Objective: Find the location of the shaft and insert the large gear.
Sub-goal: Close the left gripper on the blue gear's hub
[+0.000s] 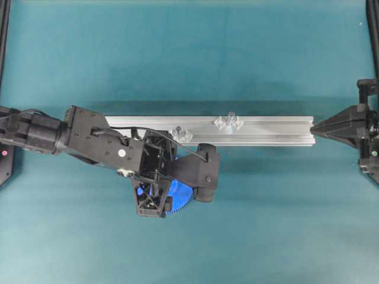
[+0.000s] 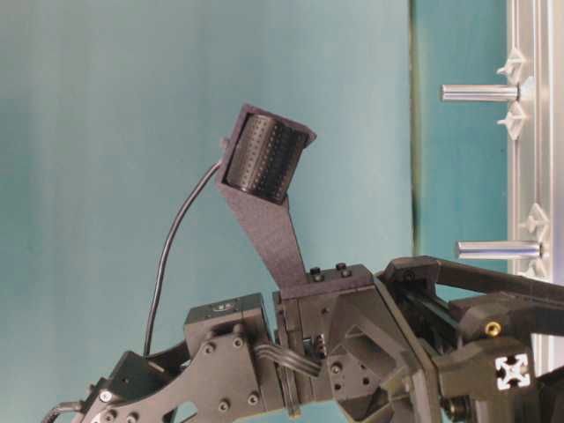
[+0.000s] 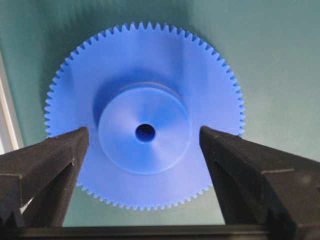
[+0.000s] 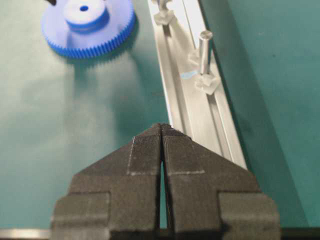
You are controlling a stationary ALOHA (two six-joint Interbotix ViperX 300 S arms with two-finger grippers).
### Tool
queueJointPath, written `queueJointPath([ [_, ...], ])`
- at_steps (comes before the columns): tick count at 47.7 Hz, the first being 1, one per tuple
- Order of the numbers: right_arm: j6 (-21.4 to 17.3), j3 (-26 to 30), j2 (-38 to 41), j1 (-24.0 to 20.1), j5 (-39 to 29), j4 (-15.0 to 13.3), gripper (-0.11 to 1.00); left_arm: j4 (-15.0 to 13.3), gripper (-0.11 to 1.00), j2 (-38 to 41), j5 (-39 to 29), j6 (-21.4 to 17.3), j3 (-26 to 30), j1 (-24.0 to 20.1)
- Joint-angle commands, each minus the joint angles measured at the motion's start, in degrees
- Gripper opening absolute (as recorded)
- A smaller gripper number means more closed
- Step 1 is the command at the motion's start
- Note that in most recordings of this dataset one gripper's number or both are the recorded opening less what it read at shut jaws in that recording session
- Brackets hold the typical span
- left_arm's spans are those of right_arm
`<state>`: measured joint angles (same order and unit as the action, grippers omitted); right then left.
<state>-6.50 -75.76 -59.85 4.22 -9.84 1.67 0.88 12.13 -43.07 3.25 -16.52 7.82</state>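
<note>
The large gear (image 3: 145, 75), bright blue with a raised hub and a centre hole, lies flat on the teal mat just in front of the aluminium rail (image 1: 266, 133). It also shows in the overhead view (image 1: 179, 198) and the right wrist view (image 4: 87, 25). My left gripper (image 3: 142, 132) is open right above it, with one finger on each side of the hub and a gap to it. The shaft (image 1: 230, 118), a slim silvery pin between two clear mounts, stands on the rail to the right; it also shows in the right wrist view (image 4: 203, 50). My right gripper (image 4: 161, 126) is shut and empty at the rail's right end.
A second pin with clear mounts (image 1: 179, 131) stands on the rail close to my left arm, just behind the gear. In the table-level view both pins (image 2: 480, 92) (image 2: 498, 250) stick out from the rail (image 2: 529, 159). Teal mat surrounds the rail.
</note>
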Motion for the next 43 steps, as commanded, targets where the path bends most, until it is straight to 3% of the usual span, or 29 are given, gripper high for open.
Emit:
queueJointPath([
  [1,-0.70,0.62,0.26,0.09,0.35,0.09,-0.03,0.18,0.94,-0.79,0.09,0.00,1.32,0.35],
  [43,-0.70,0.53,0.35,0.09,0.35,0.09,-0.03,0.18,0.94,2.55,1.49,0.79,0.00,0.35],
])
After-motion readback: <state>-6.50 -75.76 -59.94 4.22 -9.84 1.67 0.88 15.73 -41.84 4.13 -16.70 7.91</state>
